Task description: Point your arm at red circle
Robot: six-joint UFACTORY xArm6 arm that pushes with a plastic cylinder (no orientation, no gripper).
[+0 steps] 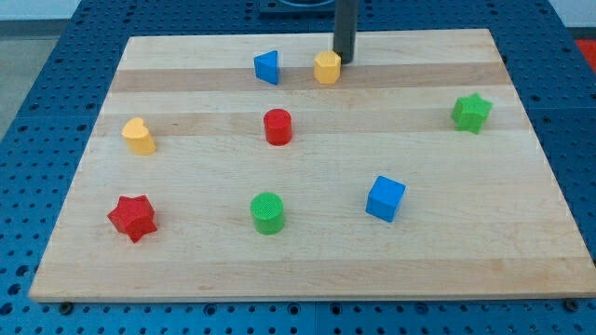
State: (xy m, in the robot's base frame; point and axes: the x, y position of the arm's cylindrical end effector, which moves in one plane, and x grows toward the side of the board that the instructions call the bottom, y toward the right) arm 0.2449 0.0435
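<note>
One relation decides this: the red circle [277,126] lies toward the view's bottom and a bit to the view's left of my tip [345,61], w/ the yellow block partly between them. My tip sits near the top edge of the wooden board [521,233], touching or just beside the yellow hexagon-ish block [327,67] on that block's right side; can't tell for sure if there's contact. No jaws here, just a bare rod, so nothing is grasped or clamped. Red circle stands roughly mid-board, upper half, well apart from my tip. It's a round upright cylinder, so no long axis to worry abt; any approach side works. Judgement: a straight diagonal run down-left from my tip would clip the yellow block first, so prob need to drop toward the view's bottom before cutting left. Blue triangle-like block [267,67] sits left of the yellow one, out of that path. Other blocks, yellow heart-ish [138,136], red star [131,218], green cylinder [267,213], blue cube [385,198], green star [471,113], all lie well clear.
</note>
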